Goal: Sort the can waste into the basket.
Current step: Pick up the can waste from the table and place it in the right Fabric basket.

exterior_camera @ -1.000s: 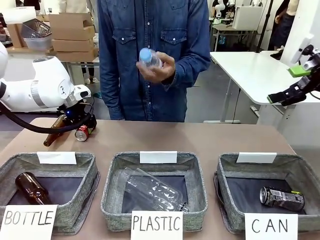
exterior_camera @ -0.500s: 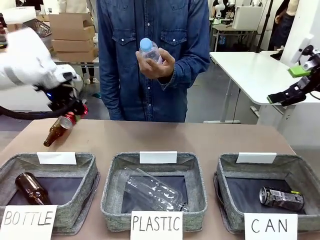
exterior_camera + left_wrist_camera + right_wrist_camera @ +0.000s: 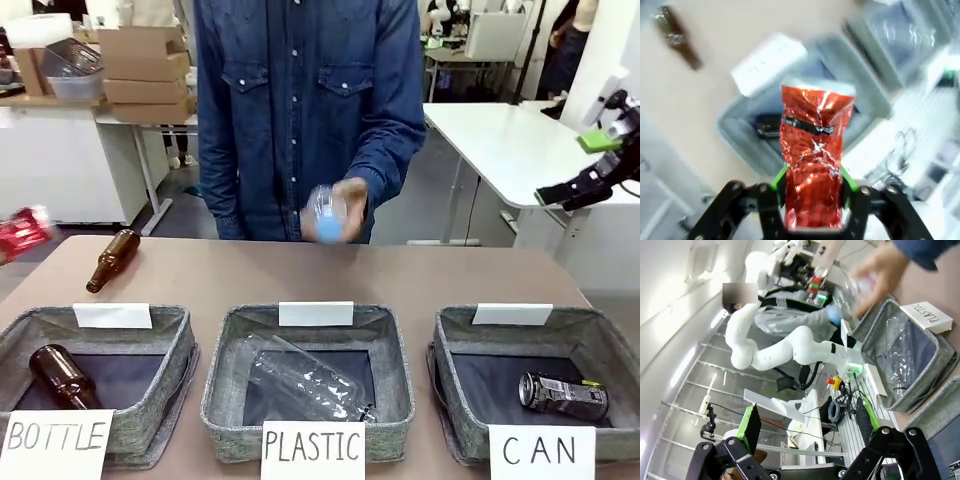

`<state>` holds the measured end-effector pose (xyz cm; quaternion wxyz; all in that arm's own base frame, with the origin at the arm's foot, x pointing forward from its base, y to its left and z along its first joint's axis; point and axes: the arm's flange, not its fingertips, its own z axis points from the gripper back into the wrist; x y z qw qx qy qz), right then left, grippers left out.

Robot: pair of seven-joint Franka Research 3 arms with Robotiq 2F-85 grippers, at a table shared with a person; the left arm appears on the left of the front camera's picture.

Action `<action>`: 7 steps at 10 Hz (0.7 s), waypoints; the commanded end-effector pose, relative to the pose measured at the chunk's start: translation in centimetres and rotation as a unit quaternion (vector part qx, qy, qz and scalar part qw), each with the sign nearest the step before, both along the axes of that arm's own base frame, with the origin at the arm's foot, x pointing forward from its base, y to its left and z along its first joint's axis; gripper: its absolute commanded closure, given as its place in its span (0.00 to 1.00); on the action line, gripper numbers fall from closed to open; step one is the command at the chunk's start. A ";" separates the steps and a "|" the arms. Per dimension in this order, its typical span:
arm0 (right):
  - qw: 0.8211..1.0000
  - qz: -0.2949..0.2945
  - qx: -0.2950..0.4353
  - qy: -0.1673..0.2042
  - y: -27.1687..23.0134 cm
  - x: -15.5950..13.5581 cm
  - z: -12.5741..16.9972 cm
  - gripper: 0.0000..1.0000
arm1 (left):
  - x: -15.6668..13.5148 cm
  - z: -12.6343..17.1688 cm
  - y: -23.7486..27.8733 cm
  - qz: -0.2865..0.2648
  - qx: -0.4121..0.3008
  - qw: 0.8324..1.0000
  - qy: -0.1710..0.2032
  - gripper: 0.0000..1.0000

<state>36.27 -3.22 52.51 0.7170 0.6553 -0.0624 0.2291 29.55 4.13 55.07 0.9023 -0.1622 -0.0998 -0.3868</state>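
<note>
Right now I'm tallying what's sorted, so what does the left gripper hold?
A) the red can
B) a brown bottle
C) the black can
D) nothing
A: in the left wrist view the left gripper is shut on the crumpled red can, while the black can lies in the CAN basket.
</note>
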 end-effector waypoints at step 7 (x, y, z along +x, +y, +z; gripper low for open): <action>1.000 0.007 -0.001 -0.010 -0.2 -0.1 0.1 0.00 | -3.8 0.2 1.1 -0.060 -0.010 0.998 -0.027 1.00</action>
